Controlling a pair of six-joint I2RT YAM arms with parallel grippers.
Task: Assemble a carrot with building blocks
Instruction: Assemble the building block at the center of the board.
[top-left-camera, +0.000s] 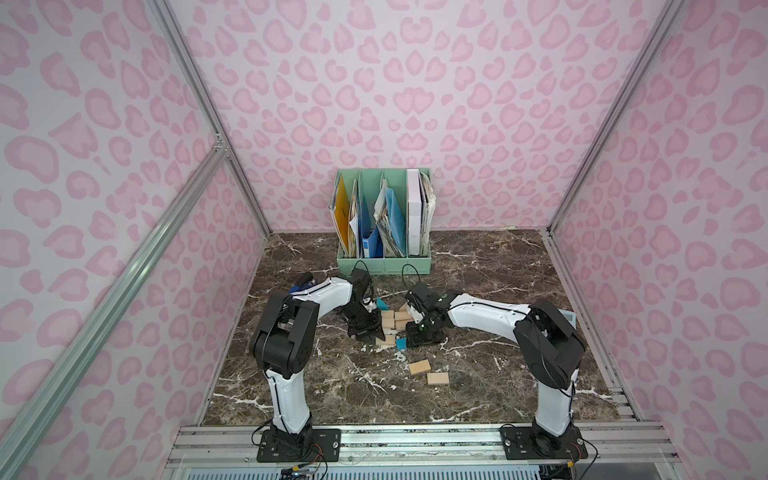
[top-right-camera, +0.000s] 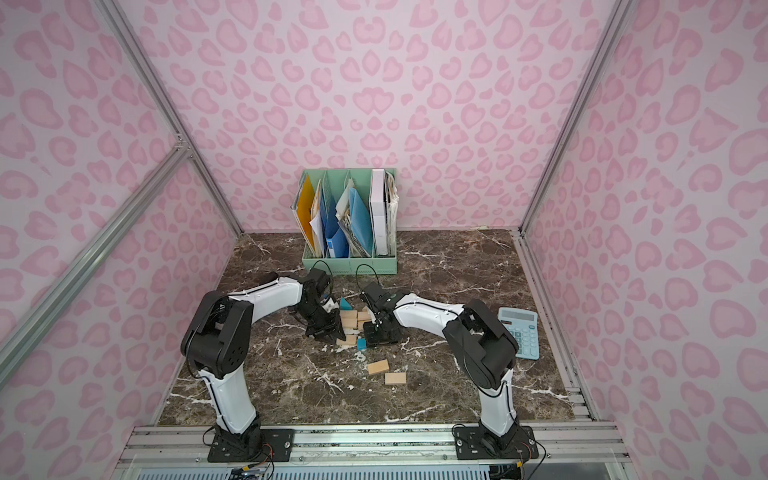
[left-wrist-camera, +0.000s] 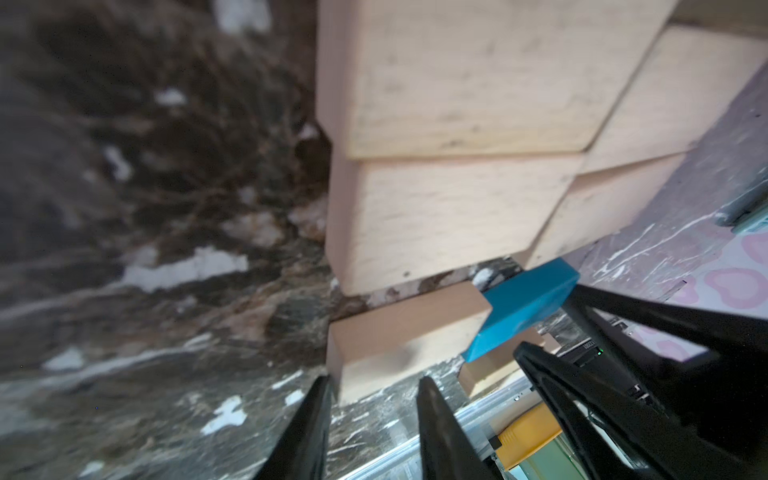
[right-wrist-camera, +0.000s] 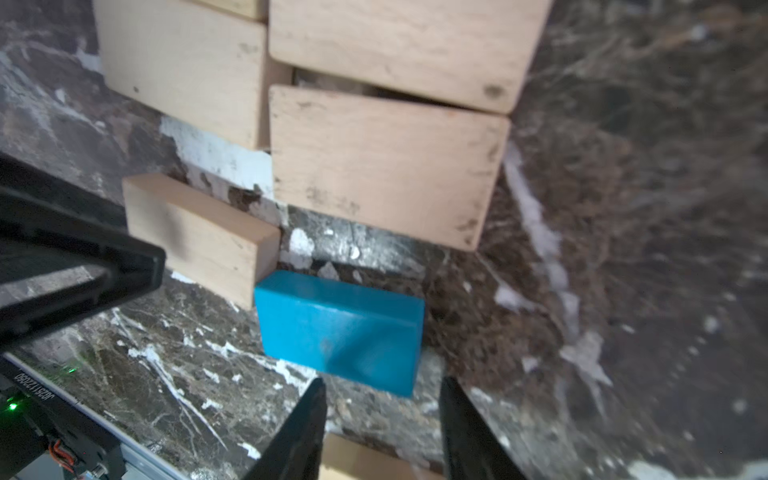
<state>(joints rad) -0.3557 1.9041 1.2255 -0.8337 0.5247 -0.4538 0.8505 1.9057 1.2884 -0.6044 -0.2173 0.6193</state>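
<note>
- Tan wooden rectangles packed in 2 columns form the body of the carrot (top-left-camera: 395, 321), which lies flat at the middle of the table (top-left-camera: 498, 291) between the 2 hands.
- At the carrot's near end, 1 tan block (left-wrist-camera: 407, 340) lies skewed. A strip of bare table separates it from the rows, and its corner touches the teal rectangular block (right-wrist-camera: 338, 332).
- Low on the carrot's left side is the left hand (left-wrist-camera: 374, 379). Its fingers (left-wrist-camera: 436, 428) are partly open, with the tips at the skewed block's edge. Nothing is clamped between them, and I cannot tell whether they touch the block.
- Low on the right side, the right hand (right-wrist-camera: 383, 381) is also partly open and holds nothing. The teal rectangular block sits just ahead of its tips.
- The teal triangle (top-left-camera: 381, 303) lies at the carrot's far end, just beside the left hand.
- The right hand mostly covers a tan piece (top-left-camera: 403, 308) at the far right corner, so its shape is hard to make out.
- Both wrist views are blurred, and the far rows are cut off at their edges.
- A spare tan block (top-left-camera: 419, 367) and a second spare block (top-left-camera: 438, 378) lie nearer the arm bases, apart from the carrot.
- A green file rack (top-left-camera: 384, 220) stands at the back wall, and a calculator (top-right-camera: 518, 332) lies by the right arm's elbow.
</note>
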